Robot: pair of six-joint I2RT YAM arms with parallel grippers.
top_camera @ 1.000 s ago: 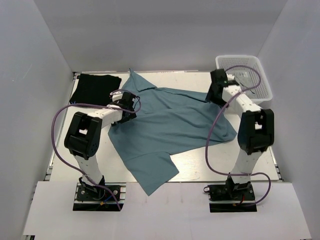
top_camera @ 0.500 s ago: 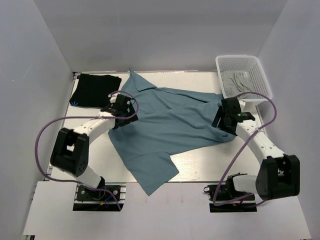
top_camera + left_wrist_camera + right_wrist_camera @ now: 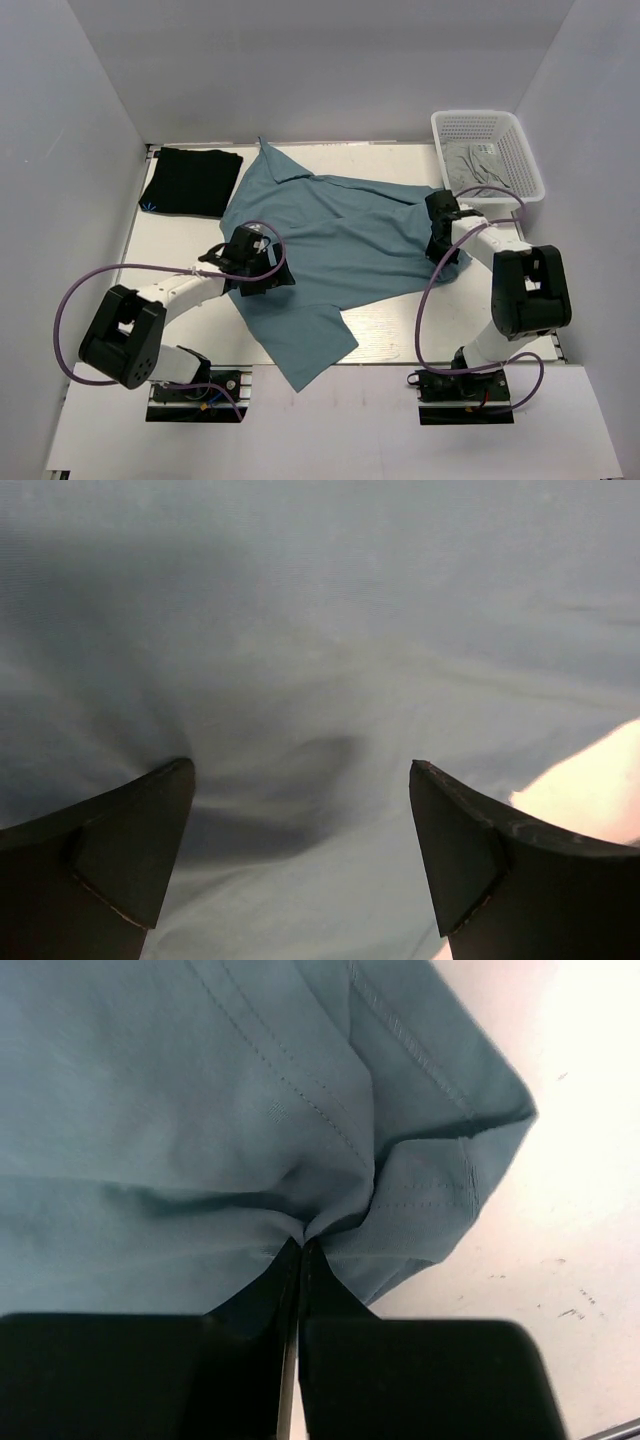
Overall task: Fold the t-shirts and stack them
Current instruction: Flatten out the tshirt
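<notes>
Your right gripper [image 3: 300,1244], elbow bent, is pinched tight on the right edge of the teal-blue t-shirt [image 3: 340,240] spread across the table [image 3: 180,235]. Your left gripper [image 3: 300,780], arm stretched low, rests wide open on its left side.

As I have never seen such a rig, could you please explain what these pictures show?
This is a robot with two arms bolted at the near edge of a table. The wide picture comes from a fixed camera above and behind them; the two close-ups come from a camera on each wrist, looking past its own fingers. On the table lie a teal-blue t-shirt, spread out and rumpled, a folded black t-shirt at the far left, and a white basket at the far right holding grey cloth. The left fingers stand open over the teal shirt, holding nothing. The right fingers are shut, pinching a fold near that shirt's right edge.
</notes>
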